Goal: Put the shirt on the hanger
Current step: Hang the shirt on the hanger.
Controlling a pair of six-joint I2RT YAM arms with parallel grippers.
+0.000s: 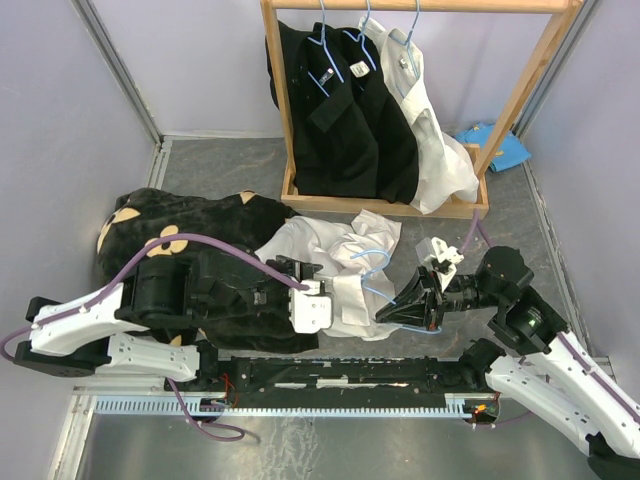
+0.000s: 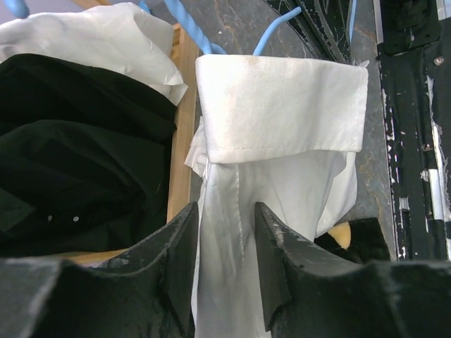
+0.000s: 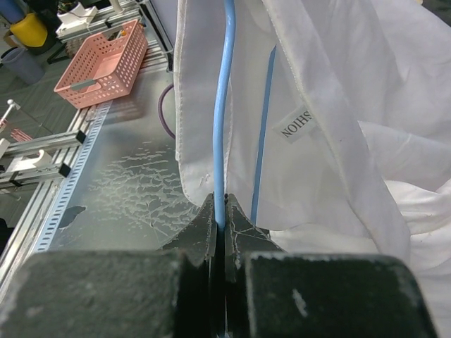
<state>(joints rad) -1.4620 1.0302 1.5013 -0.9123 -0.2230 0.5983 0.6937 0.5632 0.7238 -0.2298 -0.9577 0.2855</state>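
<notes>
1. the white shirt (image 1: pixel 335 262) is lying crumpled on the table (image 1: pixel 200 165), just in front of the base of the wooden rack (image 1: pixel 300 120) and between the two grippers.
2. its left edge is touching the black flowered cloth (image 1: pixel 190 235), which is lying heaped on the left side of the table, around the left arm.
3. the blue hanger (image 3: pixel 224 105) is lying on the right part of the shirt, with its wire looping over the folds and partly running under the cloth.
4. the right gripper (image 3: pixel 222 211) is reaching in from the right, its fingers pressed together and pinching the hanger's wire.
5. in the right wrist view the wire is rising straight up from the fingers along the shirt's hem. a second length of wire is showing beside the label (image 3: pixel 296 125).
6. the left gripper (image 2: pixel 225 211) is sitting at the shirt's lower left. its jaws are standing part way apart with a hanging fold of the shirt filling the gap, and i cannot tell whether they are squeezing it.
7. above that fold a stitched band (image 2: pixel 282 105) of the shirt is folding over toward the camera; cuff or collar, i cannot tell.
8. black shirts (image 1: pixel 345 110) and another white garment (image 1: pixel 435 140) are hanging on the rack from blue hangers.
9. a pink basket (image 3: pixel 99 63) is sitting beyond the table's edge in the right wrist view.
</notes>
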